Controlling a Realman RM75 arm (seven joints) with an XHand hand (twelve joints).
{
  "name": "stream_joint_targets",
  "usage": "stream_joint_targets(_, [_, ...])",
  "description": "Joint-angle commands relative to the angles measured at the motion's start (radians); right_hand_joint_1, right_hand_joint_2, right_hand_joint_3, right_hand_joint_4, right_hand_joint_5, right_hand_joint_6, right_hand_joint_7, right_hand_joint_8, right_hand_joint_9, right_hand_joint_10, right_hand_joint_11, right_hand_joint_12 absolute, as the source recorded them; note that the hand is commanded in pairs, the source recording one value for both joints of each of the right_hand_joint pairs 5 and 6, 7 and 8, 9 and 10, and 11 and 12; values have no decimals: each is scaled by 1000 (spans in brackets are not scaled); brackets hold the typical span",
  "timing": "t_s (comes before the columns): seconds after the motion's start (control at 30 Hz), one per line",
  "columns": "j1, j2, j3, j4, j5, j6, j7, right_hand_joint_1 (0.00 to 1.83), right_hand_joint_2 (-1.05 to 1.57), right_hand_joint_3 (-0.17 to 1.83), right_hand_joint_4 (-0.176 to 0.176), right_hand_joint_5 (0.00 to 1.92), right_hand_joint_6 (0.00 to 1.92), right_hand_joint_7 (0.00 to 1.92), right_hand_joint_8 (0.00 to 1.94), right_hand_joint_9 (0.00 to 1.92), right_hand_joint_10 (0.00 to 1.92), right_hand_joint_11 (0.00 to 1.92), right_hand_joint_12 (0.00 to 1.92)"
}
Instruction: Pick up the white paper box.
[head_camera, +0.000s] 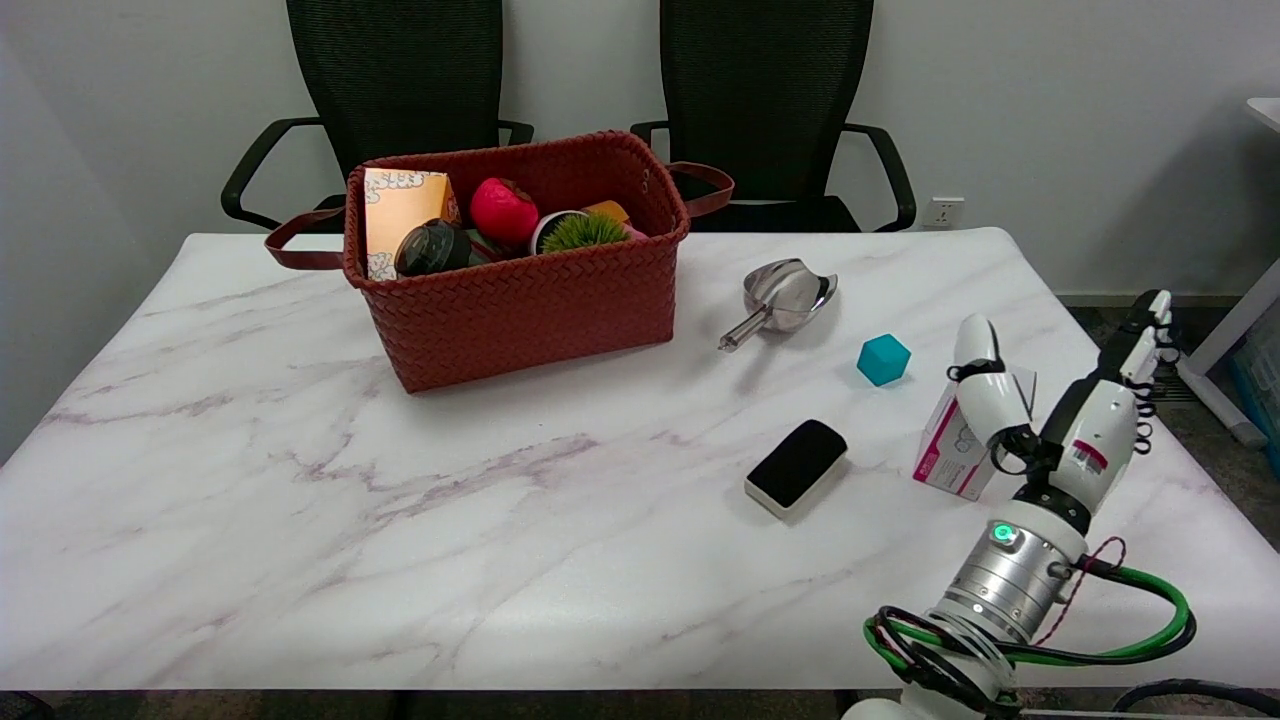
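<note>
- The small white paper box with pink-magenta edging (952, 452) stands on the white marble-patterned desk (400, 520) near its right edge, just right of the black-topped rectangular eraser block (797, 465) and below the teal plastic cube (884, 360).
- The black-and-white robot hand (1040, 420) is open above the desk, not clamped on the box: one white digit hides part of the box from view. Whether the hand is touching it I cannot tell; the box's base looks to be on the desk, though one corner may be tipped.
- Risk: the box is light card, so a hard squeeze could crush it, while a loose hold could let it slip or pivot out when raised.
- Risk: if the hand meets the box high on its body, an uneven push could topple it toward the eraser block or off the desk's right side.
- The shiny metal scoop (782, 297) and the red woven basket (540, 310) of assorted items sit well apart, so are unlikely to interfere.
- Writing: the box carries a faint round outline drawing and a pink strip, but no word is legible. A small red label on the hand's wrist is unreadable too.
</note>
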Motion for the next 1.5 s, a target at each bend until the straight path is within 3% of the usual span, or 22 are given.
stream_joint_targets(0.03, [0, 9, -18, -91, 120, -19, 344, 598, 907, 364, 0, 0, 0, 0, 0, 0, 0, 58, 58])
stream_joint_targets(0.5, [1, 4, -14, -126, 150, -109, 425, 539, 1008, 414, 0, 0, 0, 0, 0, 0, 0, 0, 0])
stream_joint_targets(0.97, [-17, 9, -23, -136, 203, -60, 428, 556, 938, 456, 0, 0, 0, 0, 0, 0, 0, 0, 0])
stream_joint_targets(1.0, [-17, 11, -24, -135, 203, -65, 428, 599, 877, 406, 0, 0, 0, 0, 0, 0, 0, 0, 0])
stream_joint_targets(1.03, [-18, 13, -25, -133, 203, -69, 431, 672, 797, 224, 0, 0, 0, 0, 0, 0, 0, 2, 2])
stream_joint_targets(1.07, [-19, 15, -25, -133, 203, -74, 434, 807, 667, -164, 0, 0, 0, 0, 0, 0, 0, 13, 13])
stream_joint_targets(1.2, [-19, 20, -23, -130, 204, -83, 436, 965, 618, -175, 0, 0, 0, 0, 0, 0, 0, 47, 47])
stream_joint_targets(1.5, [-17, 23, -17, -136, 227, -145, 426, 1006, 609, -175, 0, 0, 0, 0, 0, 0, 0, 59, 59])
